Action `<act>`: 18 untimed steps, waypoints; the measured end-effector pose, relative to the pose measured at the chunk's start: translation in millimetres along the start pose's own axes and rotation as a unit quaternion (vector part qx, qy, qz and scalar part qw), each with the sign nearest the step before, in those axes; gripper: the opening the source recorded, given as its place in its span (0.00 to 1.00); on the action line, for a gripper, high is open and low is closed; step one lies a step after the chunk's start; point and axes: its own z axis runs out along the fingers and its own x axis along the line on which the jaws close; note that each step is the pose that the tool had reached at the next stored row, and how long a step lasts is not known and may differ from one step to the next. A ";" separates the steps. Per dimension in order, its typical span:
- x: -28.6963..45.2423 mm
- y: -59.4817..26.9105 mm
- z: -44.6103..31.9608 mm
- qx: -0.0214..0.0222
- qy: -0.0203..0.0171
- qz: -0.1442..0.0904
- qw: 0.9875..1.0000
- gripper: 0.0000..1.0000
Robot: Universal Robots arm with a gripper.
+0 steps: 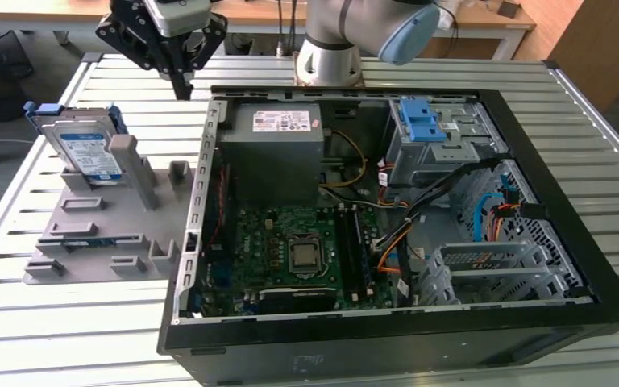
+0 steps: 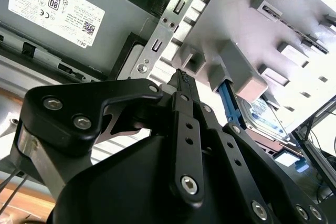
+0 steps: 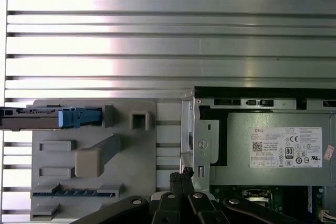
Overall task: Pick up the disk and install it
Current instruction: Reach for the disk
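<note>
The slatted metal table (image 1: 30,322) carries an open computer case (image 1: 396,343) and, on the exterior view's left, a grey fixture (image 1: 105,242) holding the disk (image 1: 81,149) on edge, while the empty hand (image 1: 184,87), fingers closed together, hangs near the case's corner.

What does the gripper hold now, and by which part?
Nothing. The gripper is shut and empty; the disk stands apart from it in the grey holder.
</note>
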 end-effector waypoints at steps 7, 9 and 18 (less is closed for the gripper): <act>2.3 0.0 0.0 0.000 0.000 0.000 1.000 0.11; 3.4 0.1 0.0 0.000 0.000 0.000 1.000 0.11; 9.3 2.0 0.1 0.000 0.000 0.000 1.000 0.11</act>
